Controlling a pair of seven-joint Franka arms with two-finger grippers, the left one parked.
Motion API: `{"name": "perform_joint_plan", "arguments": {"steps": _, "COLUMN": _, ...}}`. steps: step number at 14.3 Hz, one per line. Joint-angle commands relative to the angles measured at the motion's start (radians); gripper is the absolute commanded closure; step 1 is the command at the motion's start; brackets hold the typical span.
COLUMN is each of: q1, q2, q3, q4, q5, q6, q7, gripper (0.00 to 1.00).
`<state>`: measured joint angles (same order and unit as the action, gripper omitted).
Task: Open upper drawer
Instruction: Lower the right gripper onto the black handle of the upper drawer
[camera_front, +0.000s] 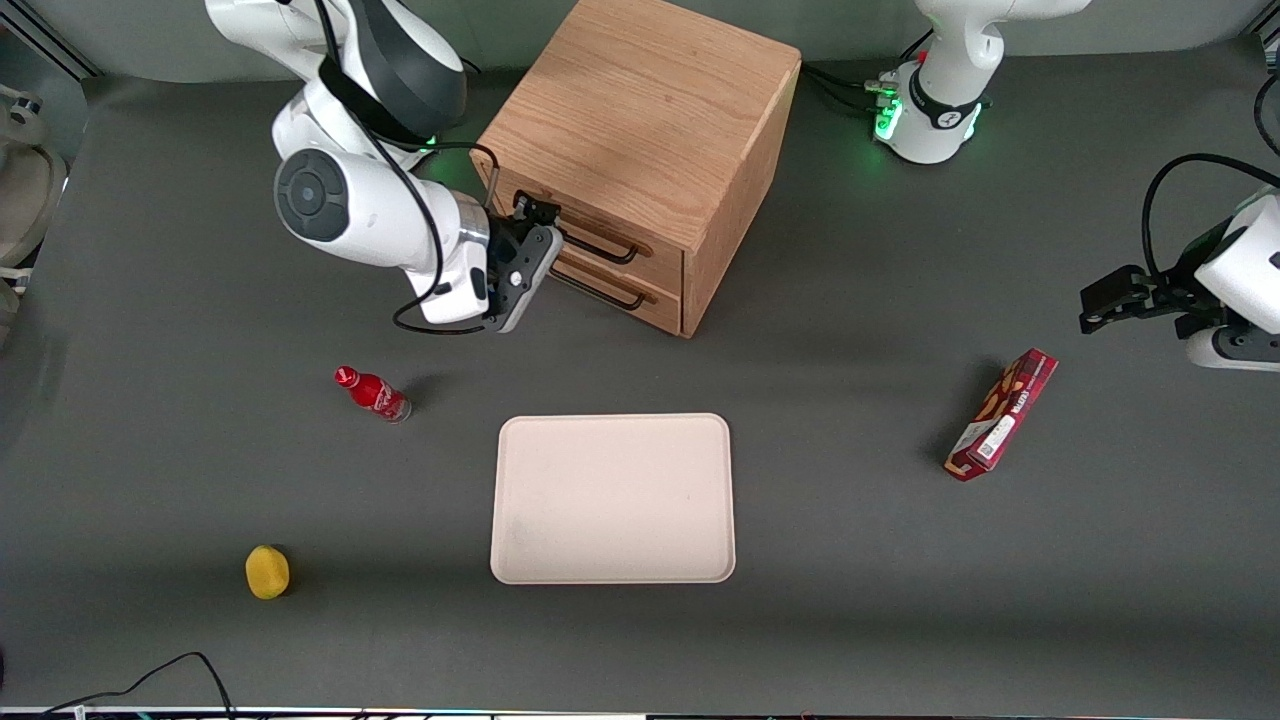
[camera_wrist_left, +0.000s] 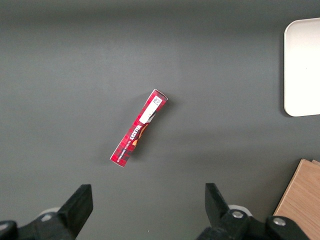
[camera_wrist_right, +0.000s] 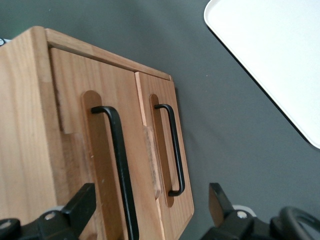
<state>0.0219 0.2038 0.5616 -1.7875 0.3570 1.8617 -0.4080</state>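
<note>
The oak cabinet (camera_front: 640, 110) stands at the back of the table, its two drawers facing the working arm's end. The upper drawer (camera_front: 640, 262) with its black wire handle (camera_front: 600, 247) looks shut, and so does the lower twin drawer (camera_front: 650, 308). My gripper (camera_front: 545, 230) is in front of the drawer fronts, higher than the upper handle and close to it. In the right wrist view the gripper (camera_wrist_right: 150, 210) is open. The upper handle (camera_wrist_right: 120, 170) and the tip of the lower handle (camera_wrist_right: 173, 150) both lie beyond the fingers (camera_wrist_right: 82, 205). Nothing is gripped.
A cream tray (camera_front: 612, 498) lies nearer the front camera than the cabinet; it also shows in the right wrist view (camera_wrist_right: 270, 55). A red bottle (camera_front: 372, 393) lies below my arm, a yellow fruit (camera_front: 267, 572) nearer the camera. A red box (camera_front: 1002, 414) lies toward the parked arm's end.
</note>
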Motion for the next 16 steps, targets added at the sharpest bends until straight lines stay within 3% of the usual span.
{"name": "perform_joint_plan", "arguments": {"steps": 1, "q1": 0.0, "q2": -0.024, "q3": 0.02, "q4": -0.064, "q5": 0.005, "q6": 0.066, "q7": -0.028, "gripper": 0.0}}
{"name": "perform_joint_plan", "arguments": {"steps": 16, "q1": -0.005, "q2": -0.073, "q3": 0.063, "q4": -0.227, "q5": 0.01, "q6": 0.192, "q7": -0.026, "gripper": 0.0}}
